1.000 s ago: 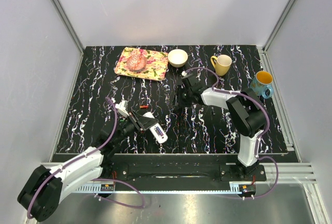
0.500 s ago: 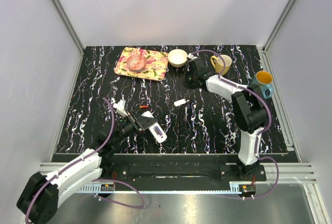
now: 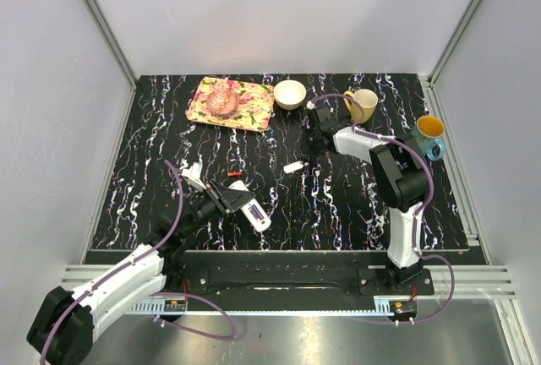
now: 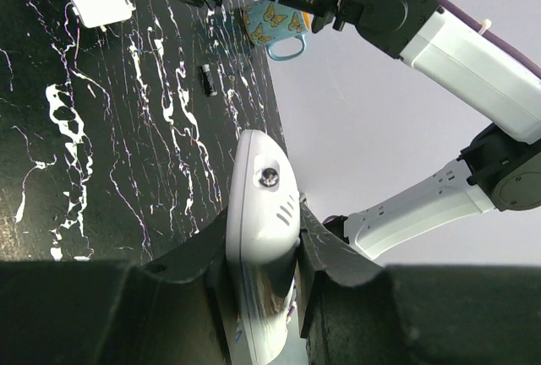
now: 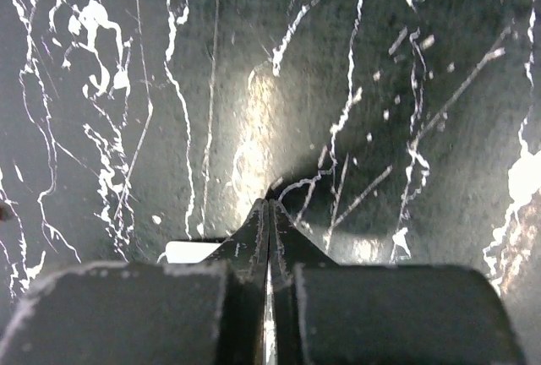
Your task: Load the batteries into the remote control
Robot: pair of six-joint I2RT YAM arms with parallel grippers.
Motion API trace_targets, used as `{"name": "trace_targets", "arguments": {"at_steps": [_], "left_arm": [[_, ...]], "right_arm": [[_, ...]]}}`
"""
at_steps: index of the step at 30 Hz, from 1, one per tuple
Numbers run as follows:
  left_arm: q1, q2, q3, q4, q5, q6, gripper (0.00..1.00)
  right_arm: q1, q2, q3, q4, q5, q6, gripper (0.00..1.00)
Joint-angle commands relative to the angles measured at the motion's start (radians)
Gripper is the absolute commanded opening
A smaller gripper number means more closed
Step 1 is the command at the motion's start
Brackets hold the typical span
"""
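Down at the near left of the table [image 3: 152, 171], the left gripper [image 3: 221, 200] has its jaws clamped on the sides of the remote control [image 3: 254, 213]. The white bar juts out past the fingers [image 4: 325, 251] toward the near middle. It is held clear of the table. Just beyond the gripper, a reddish-orange battery [image 3: 234, 177] lies loose on the dark marbled surface. Farther right, near the table's middle, lies a small flat white cover piece [image 3: 293, 166]. Close behind it the right gripper [image 3: 314, 144] points down at the table, its jaws pressed together tip to tip and holding nothing. To the right of that a dark battery [image 3: 346, 181] lies alone, well apart from the remote. A yellow mug [image 3: 362, 105] and a blue mug [image 3: 427, 135] stand toward the far right.
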Motion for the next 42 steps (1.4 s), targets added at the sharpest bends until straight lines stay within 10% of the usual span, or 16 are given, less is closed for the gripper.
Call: {"name": "trace_targets", "arguments": {"at_steps": [1,13,19,29,42], "left_arm": [[-0.002,0.004,0.01,0.05,-0.022,0.011,0.0],[-0.002,0.091,0.006,0.132,-0.001,-0.003,0.0],[-0.004,0.075,0.0,0.125,-0.005,-0.006,0.0],[-0.004,-0.03,0.004,0.022,-0.019,0.009,0.0],[0.001,-0.148,0.013,-0.115,-0.076,0.048,0.0]], "right_arm": [[0.0,-0.068,-0.092,-0.031,0.0,0.011,0.0],[0.07,-0.275,-0.324,0.046,-0.054,0.031,0.0],[0.082,-0.386,-0.327,0.035,0.174,0.046,0.0],[0.055,-0.115,0.076,-0.053,0.15,-0.04,0.0],[0.047,0.004,0.06,-0.066,0.027,-0.032,0.0]]}}
